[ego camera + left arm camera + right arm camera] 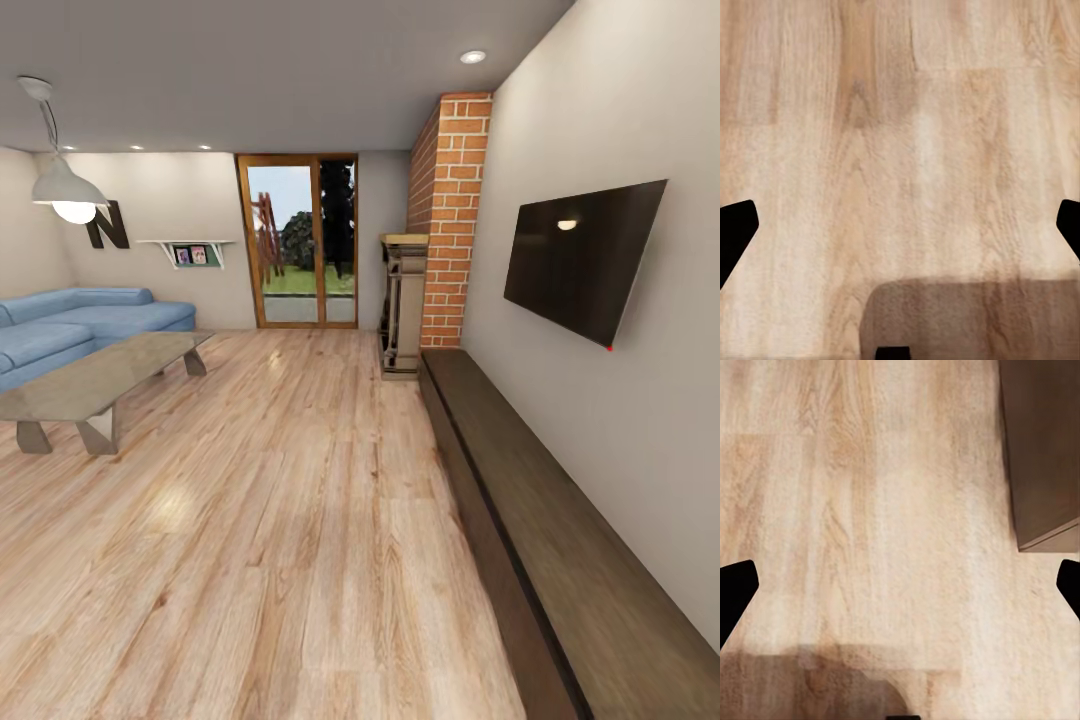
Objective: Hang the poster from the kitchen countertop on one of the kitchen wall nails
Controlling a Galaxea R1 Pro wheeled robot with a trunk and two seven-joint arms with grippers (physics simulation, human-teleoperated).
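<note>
Black letter N [107, 225] on far wall.

1. The room is bright and evenly lit; recessed ceiling spots [472, 57] glow, and daylight enters through the glass door [298, 240].
2. Below the hanging lamp [66, 190], soft glare sheens the wood floor [250, 520].
3. The wall TV [580, 255] mirrors a light spot.
4. Straight lines bend toward the head view's edges.
5. Both wrist views are soft and blurry, with dark shadows on the floor.

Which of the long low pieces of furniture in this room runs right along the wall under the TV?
The long dark wooden bench, directly below the black wall TV. The grey-brown coffee table stands out on the floor by the blue sofa.
</note>
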